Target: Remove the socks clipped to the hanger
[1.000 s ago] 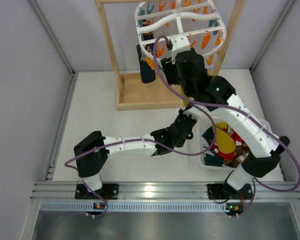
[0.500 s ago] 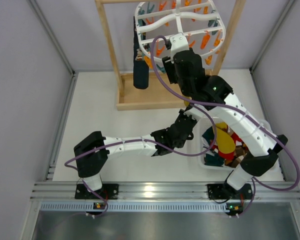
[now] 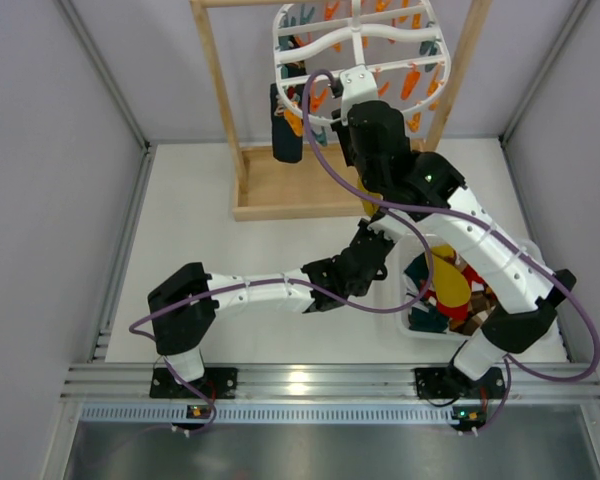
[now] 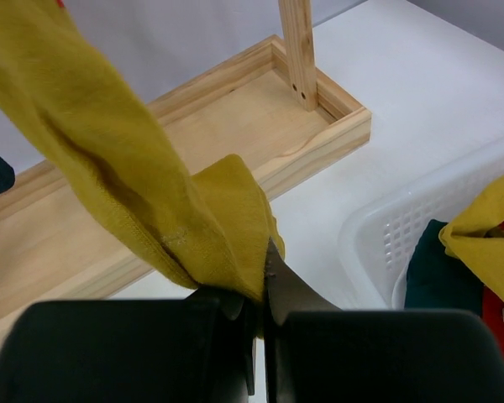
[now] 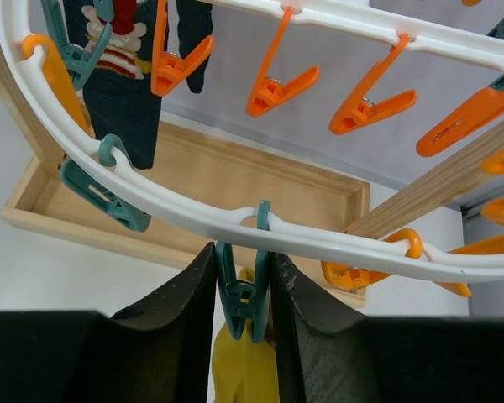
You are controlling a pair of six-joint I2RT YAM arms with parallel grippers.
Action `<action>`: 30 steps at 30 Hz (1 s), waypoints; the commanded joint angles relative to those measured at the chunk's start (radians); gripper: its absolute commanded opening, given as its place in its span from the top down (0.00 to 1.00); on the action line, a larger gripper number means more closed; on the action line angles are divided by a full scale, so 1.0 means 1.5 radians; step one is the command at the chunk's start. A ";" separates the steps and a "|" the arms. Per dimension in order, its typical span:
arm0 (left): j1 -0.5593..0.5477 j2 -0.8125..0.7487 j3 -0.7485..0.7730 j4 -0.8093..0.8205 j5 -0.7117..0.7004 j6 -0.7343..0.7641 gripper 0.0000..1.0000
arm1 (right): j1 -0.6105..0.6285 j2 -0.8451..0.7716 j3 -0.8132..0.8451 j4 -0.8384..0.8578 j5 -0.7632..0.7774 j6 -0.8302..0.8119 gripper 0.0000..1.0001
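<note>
Under the hanger (image 5: 336, 243), the right pincer (image 5: 243, 269) pinches a teal peg (image 5: 239, 306) to free the mustard sock (image 4: 134, 193); the left pincer (image 4: 258, 311) clamps that sock.

I read no text, label, brand, number or sign in any of my three views; the only marking to report is a picture pattern in red and white stripes on the navy sock (image 5: 118, 92) pegged to the hanger (image 5: 176, 210); I can make out no letters or figures in it.
</note>
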 commanded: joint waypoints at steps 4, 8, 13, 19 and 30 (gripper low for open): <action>-0.004 -0.032 -0.009 0.008 0.002 -0.020 1.00 | -0.008 -0.036 -0.014 0.053 -0.017 0.009 0.85; -0.004 -0.052 -0.024 0.004 0.005 -0.032 1.00 | -0.007 -0.038 -0.023 0.050 -0.018 0.011 0.78; -0.005 -0.116 -0.073 -0.006 0.047 -0.057 1.00 | -0.008 -0.083 -0.071 0.048 -0.024 0.022 0.45; -0.004 -0.202 -0.139 -0.008 0.209 -0.107 1.00 | -0.009 -0.198 -0.166 0.028 -0.049 0.038 0.28; -0.004 -0.151 -0.081 -0.029 0.430 -0.156 1.00 | -0.010 -0.445 -0.282 -0.057 0.003 0.087 0.12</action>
